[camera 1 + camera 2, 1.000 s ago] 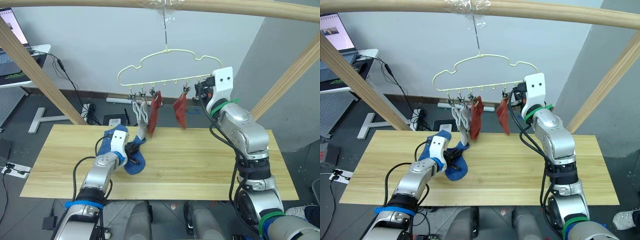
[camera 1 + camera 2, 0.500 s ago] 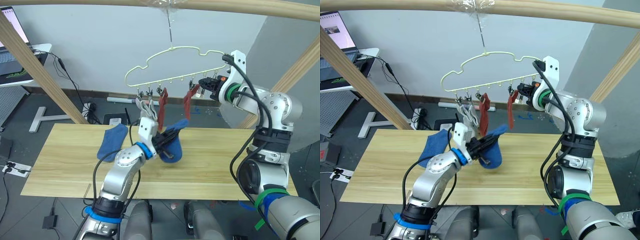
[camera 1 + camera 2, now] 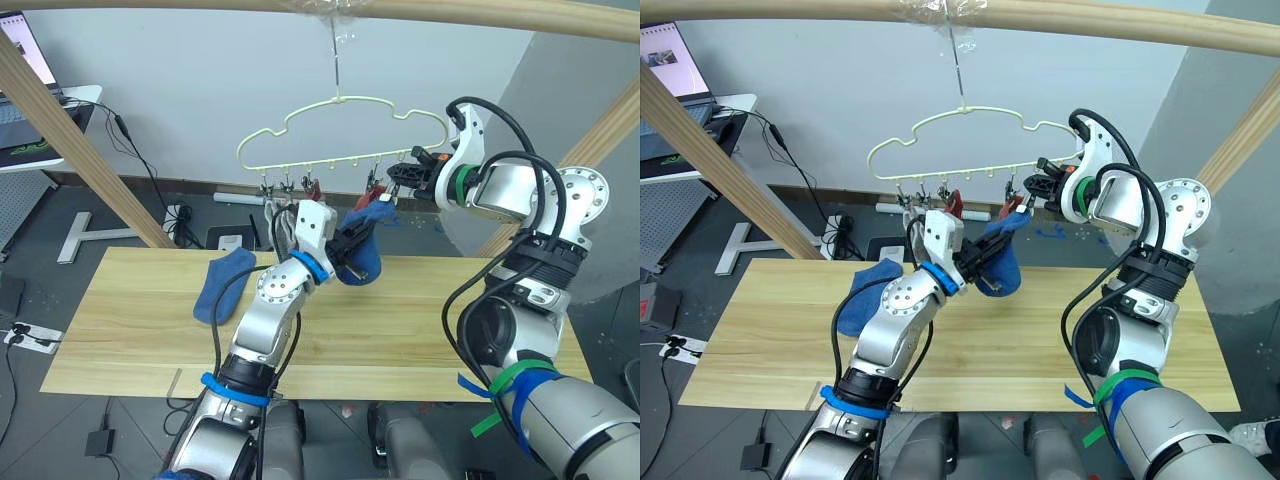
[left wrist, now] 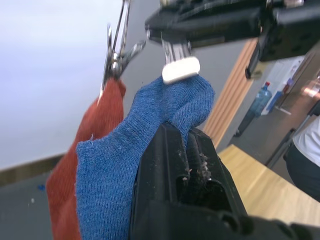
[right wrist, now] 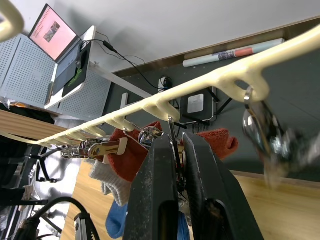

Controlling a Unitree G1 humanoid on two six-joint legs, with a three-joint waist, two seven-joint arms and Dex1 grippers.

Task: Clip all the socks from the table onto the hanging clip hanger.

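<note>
**Fifth sock being offered up to an opened clip**

A blue sock (image 3: pixel 362 252) is held aloft by the left gripper (image 3: pixel 345 247), whose fingers are clamped on its fabric, and its cuff is raised to a metal clip (image 4: pixel 179 64) on the pale yellow clip hanger (image 3: pixel 340 130). That clip is pinched between the narrowly set fingers of the right gripper (image 5: pixel 176 165), apparently to keep it open. Two light grey socks (image 3: pixel 283 225) and two rust red socks (image 3: pixel 952 203) already hang from clips on the bar. The second blue sock (image 3: pixel 221 283) lies on the table (image 3: pixel 440 320), near its far edge.

The cuff seems to be just at the clip's mouth in the left wrist view. Next, the cuff would need to be pushed between the clip's halves, the right gripper's pinch released so the clip bites, and only then the left grip let go.
</note>
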